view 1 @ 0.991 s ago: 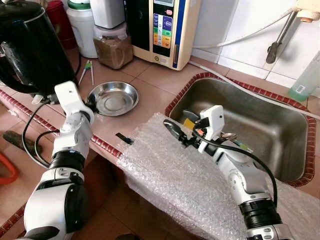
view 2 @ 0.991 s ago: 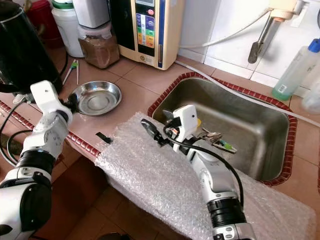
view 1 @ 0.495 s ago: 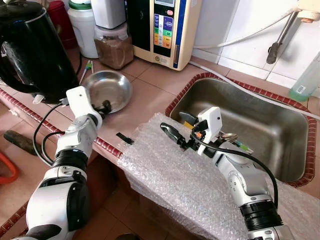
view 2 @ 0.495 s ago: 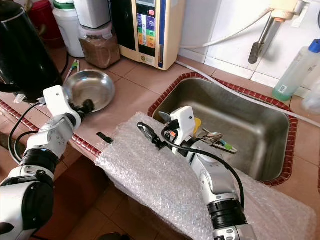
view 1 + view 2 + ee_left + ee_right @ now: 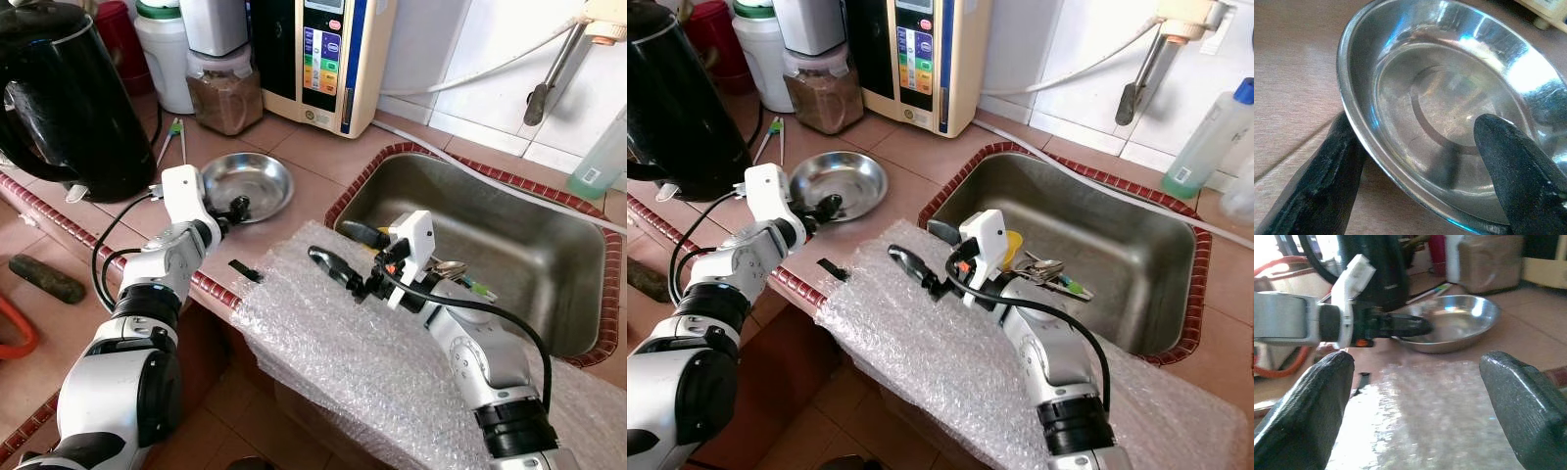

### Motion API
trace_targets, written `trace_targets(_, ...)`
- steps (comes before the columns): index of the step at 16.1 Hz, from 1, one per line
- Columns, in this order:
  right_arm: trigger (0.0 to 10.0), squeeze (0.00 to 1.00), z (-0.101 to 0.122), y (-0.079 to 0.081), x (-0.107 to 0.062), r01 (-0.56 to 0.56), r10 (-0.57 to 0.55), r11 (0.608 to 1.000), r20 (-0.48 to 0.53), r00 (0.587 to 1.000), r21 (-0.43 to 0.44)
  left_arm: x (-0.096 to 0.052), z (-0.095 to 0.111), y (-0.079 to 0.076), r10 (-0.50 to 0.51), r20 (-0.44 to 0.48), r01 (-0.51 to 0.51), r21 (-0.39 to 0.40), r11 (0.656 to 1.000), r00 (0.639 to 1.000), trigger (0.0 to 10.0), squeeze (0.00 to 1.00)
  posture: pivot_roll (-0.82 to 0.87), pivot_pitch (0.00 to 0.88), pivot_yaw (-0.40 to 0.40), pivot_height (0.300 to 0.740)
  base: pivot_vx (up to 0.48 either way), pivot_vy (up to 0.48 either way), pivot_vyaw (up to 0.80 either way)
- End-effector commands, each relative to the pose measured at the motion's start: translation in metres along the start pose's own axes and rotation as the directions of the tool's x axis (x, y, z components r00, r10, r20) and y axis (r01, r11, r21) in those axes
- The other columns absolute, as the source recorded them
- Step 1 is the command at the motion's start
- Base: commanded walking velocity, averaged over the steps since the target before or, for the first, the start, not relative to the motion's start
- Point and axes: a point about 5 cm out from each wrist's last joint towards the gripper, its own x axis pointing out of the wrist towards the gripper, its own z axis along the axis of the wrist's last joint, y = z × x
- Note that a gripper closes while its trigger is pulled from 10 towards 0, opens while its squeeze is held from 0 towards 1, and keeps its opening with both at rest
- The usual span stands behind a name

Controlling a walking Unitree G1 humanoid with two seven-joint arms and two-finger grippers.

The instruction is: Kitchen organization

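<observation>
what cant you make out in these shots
- Sink contents: small utensils behind the right gripper in the eye views, too small to identify.
- Steel bowl: its far rim is cut off in the left wrist view.
- Kettle: top cut off by the eye views' edge.

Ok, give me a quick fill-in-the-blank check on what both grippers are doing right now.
1. The left gripper grips the round steel dish by its ____.
2. The right gripper hovers open above the sheet of ____ wrap.
3. The tall black kettle stands to the dish's ____.

Missing: rim; bubble; left
</observation>
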Motion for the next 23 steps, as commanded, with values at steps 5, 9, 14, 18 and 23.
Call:
trace_targets(5,10.0,0.00,0.002,0.002,-0.001,-0.043,0.043,0.999,-0.014,0.999,-0.010,0.001,-0.016,-0.014,-0.127,-0.087,0.131,0.043,0.990,0.988,0.0,0.00,0.02,0.053,0.011,0.740,0.000,0.000,0.00)
trace_targets(9,10.0,0.00,0.001,0.001,-0.002,-0.036,0.036,0.999,-0.027,0.999,-0.010,0.000,-0.013,-0.012,-0.150,-0.053,0.152,0.034,0.988,0.987,0.0,0.00,0.02,0.051,0.012,0.740,0.000,0.000,0.00)
trace_targets(14,10.0,0.00,0.000,0.001,-0.001,-0.041,0.040,0.999,-0.041,0.998,-0.016,-0.005,-0.015,-0.002,-0.167,-0.088,0.177,0.114,0.978,0.982,0.0,0.00,0.02,0.058,0.011,0.740,0.000,0.000,0.00)
trace_targets(18,10.0,0.00,-0.001,0.001,-0.002,-0.041,0.041,0.999,-0.046,0.998,-0.009,-0.015,-0.007,0.007,-0.206,-0.060,0.214,0.202,0.956,0.977,0.0,0.00,0.03,0.064,0.013,0.740,0.000,0.000,0.00)
trace_targets(23,10.0,0.00,-0.002,-0.001,-0.003,-0.019,0.019,1.000,-0.047,0.999,-0.013,-0.021,0.006,-0.004,-0.197,0.127,0.169,0.202,0.965,0.972,0.0,0.00,0.02,0.068,0.009,0.740,0.000,0.000,0.00)
